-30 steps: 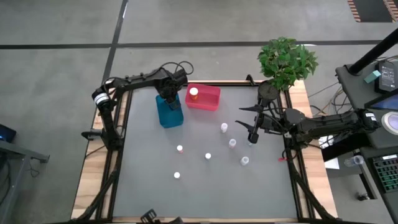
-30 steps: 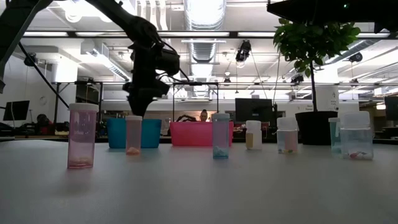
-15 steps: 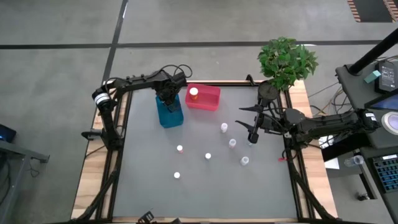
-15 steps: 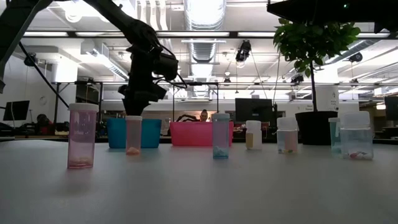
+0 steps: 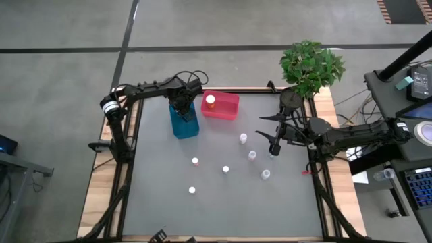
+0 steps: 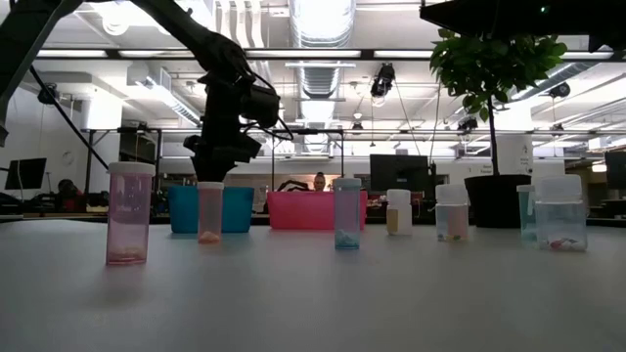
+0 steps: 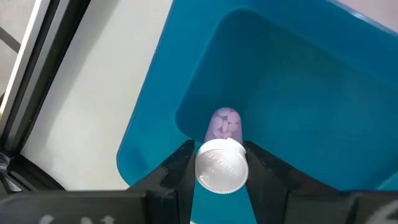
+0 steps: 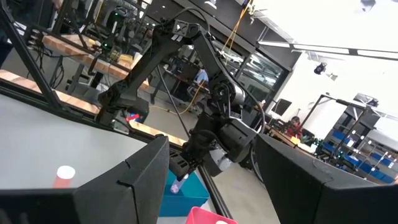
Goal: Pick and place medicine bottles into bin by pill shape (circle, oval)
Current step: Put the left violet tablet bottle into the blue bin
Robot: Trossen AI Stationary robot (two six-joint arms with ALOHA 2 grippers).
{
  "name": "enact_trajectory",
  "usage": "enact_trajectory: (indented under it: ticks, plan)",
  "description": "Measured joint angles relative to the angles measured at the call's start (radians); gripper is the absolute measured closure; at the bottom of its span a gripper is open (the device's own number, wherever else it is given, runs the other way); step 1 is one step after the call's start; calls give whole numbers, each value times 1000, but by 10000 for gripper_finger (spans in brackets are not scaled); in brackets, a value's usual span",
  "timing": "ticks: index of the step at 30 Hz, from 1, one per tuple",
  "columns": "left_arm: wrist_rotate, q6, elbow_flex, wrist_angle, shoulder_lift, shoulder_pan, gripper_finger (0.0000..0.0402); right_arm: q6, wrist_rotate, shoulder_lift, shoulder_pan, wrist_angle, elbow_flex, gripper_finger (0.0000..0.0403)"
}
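High view: the left gripper hangs over the blue bin, with the pink bin just beside it, an orange bottle standing inside. The right gripper waits near the table's right edge, its fingers standing wide with nothing between them. Loose medicine bottles stand scattered on the grey table, some nearer the left gripper and others nearer the right one.

Low view: the left gripper hovers above the blue bin, behind a row of upright bottles.

Left wrist view: the left gripper is clamped on a white-capped bottle holding pale pills, poised over the bin's open mouth near one corner. Released this close to the wall, the bottle could strike the rim and tumble out onto the table, as I judge it.

Right wrist view: the right gripper looks across the table at the left arm.

The table is smooth and matte grey with wooden edging. Around it is a workshop with bright ceiling lights, monitors, a potted plant, and a person seated far behind.
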Motion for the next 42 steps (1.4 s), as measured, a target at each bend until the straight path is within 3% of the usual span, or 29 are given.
enact_trajectory:
  ticks: [42]
  plan:
    - [-8,-53,-52,39,-24,-17,304,-6,0,0,0,-6,11,177]
